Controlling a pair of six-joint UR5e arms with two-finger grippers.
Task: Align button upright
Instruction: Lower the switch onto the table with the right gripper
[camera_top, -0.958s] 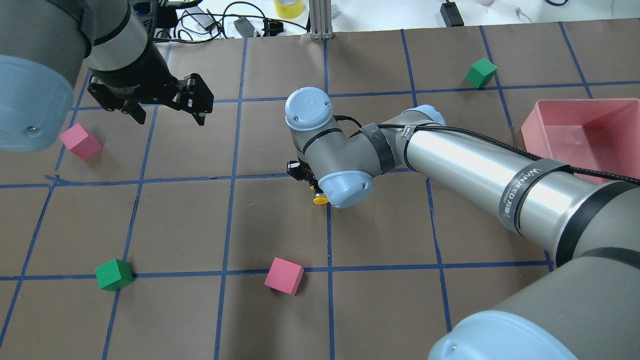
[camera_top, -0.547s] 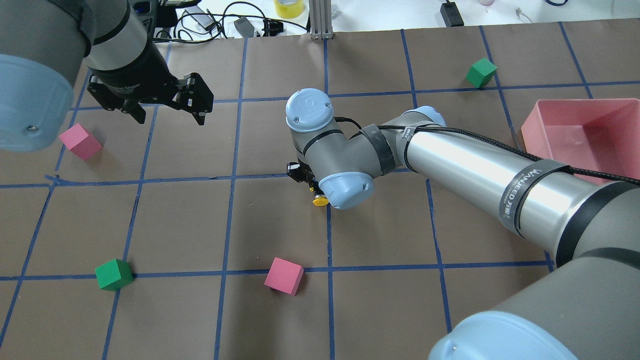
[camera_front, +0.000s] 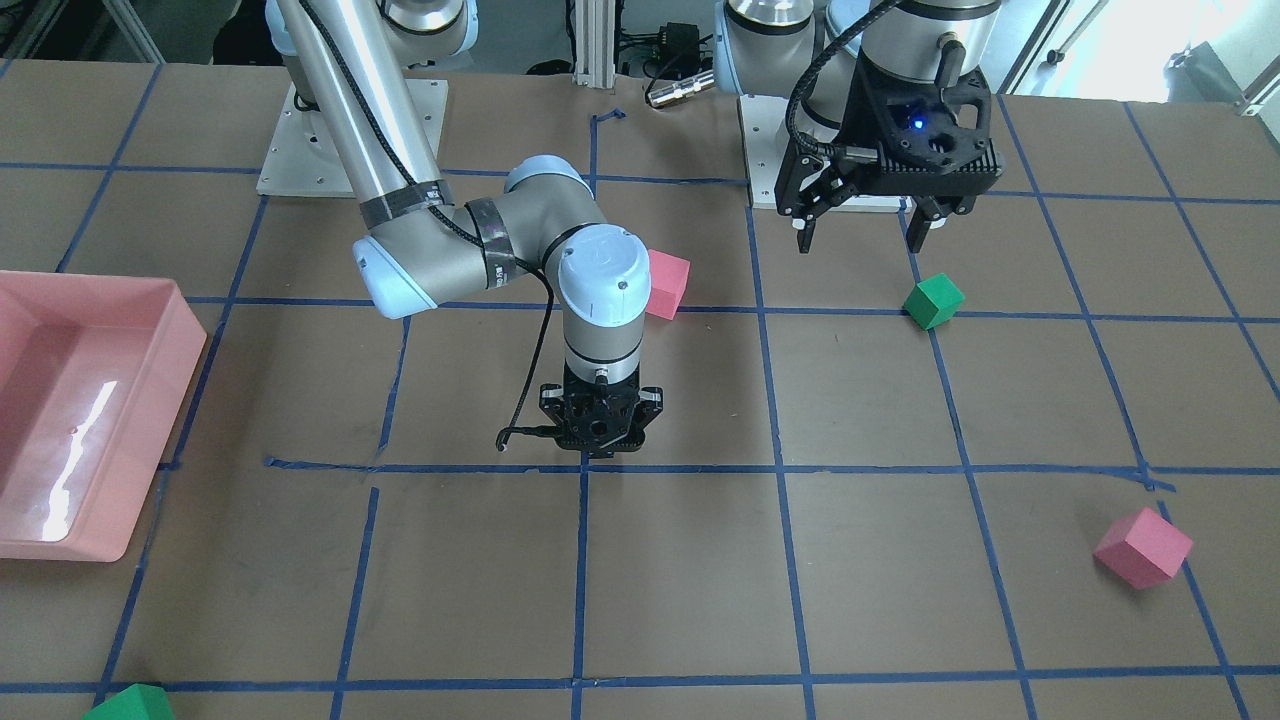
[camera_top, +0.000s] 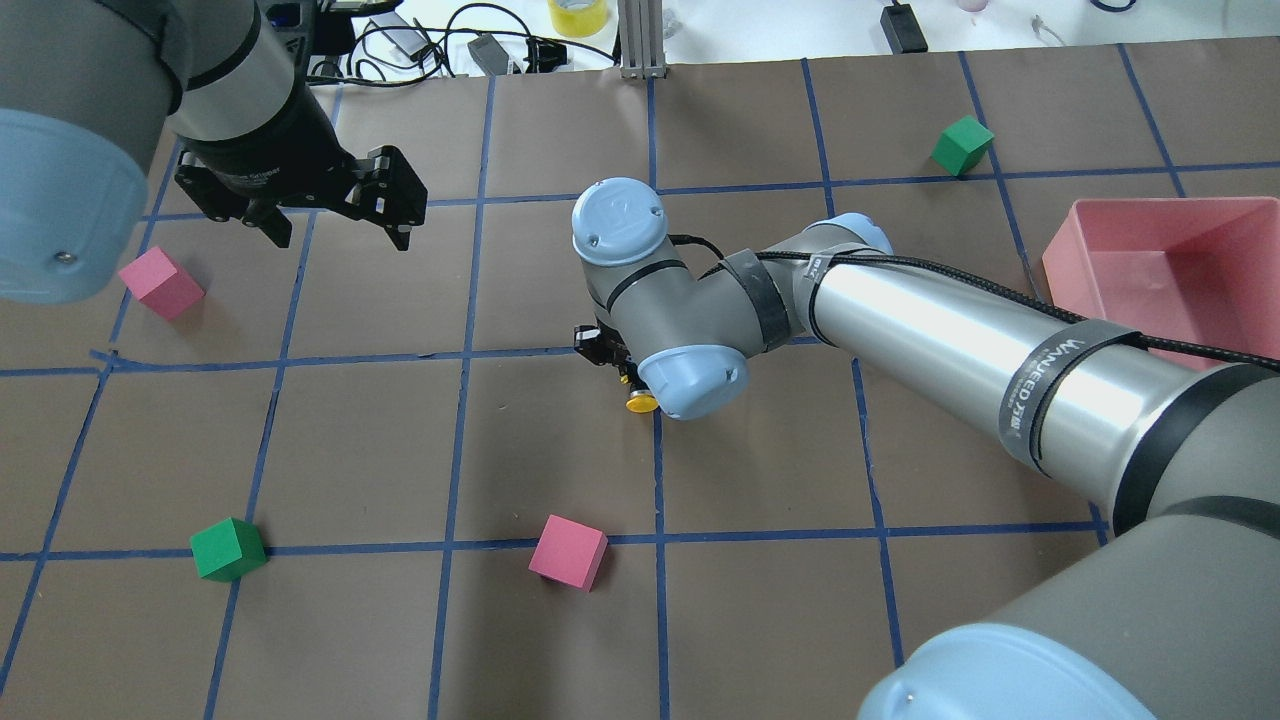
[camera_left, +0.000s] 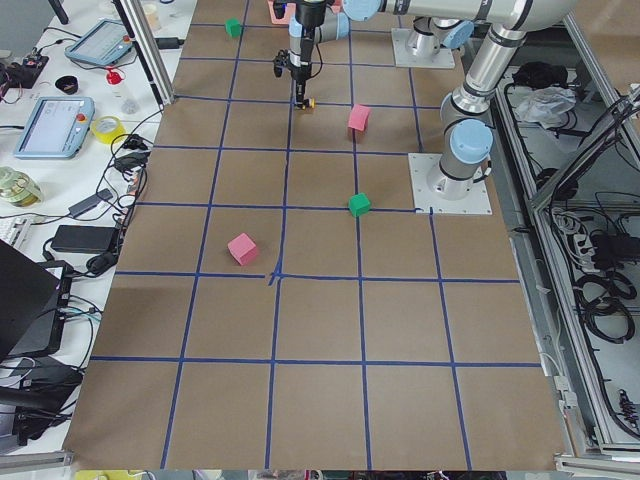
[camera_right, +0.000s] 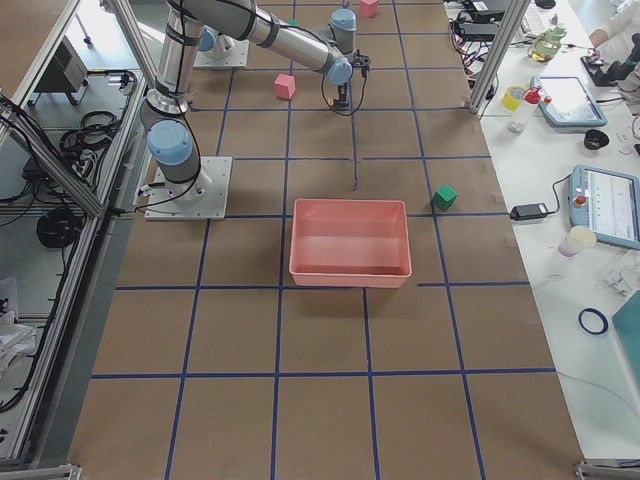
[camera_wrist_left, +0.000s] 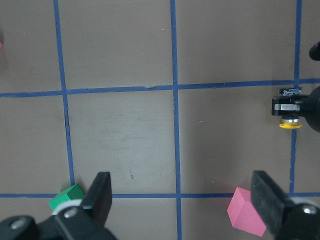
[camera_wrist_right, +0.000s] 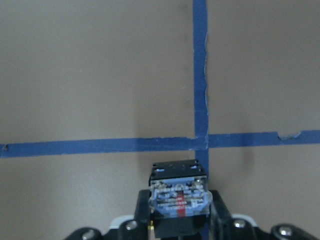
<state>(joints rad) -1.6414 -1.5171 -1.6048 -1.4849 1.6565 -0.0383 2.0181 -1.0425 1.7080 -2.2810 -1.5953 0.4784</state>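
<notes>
The button (camera_top: 640, 402) has a yellow cap on a black body and lies sideways, cap towards the robot's side. It is in my right gripper (camera_top: 612, 362), which points straight down at a tape crossing mid-table. In the right wrist view the button (camera_wrist_right: 178, 197) sits clamped between the fingers with its labelled base showing. It also shows in the left wrist view (camera_wrist_left: 289, 114). In the front view my right gripper (camera_front: 598, 445) hides it. I cannot tell whether it touches the table. My left gripper (camera_top: 338, 232) is open and empty, hovering at the far left, well away.
Pink cubes (camera_top: 160, 283) (camera_top: 568, 552) and green cubes (camera_top: 228, 549) (camera_top: 963, 145) lie scattered on the brown paper. A pink bin (camera_top: 1160, 204) stands at the right edge. My right arm's forearm (camera_top: 960, 340) spans the right half.
Hardly anything: the right wrist has shifted very slightly and still holds the button. The left gripper stays open in about the same place.
</notes>
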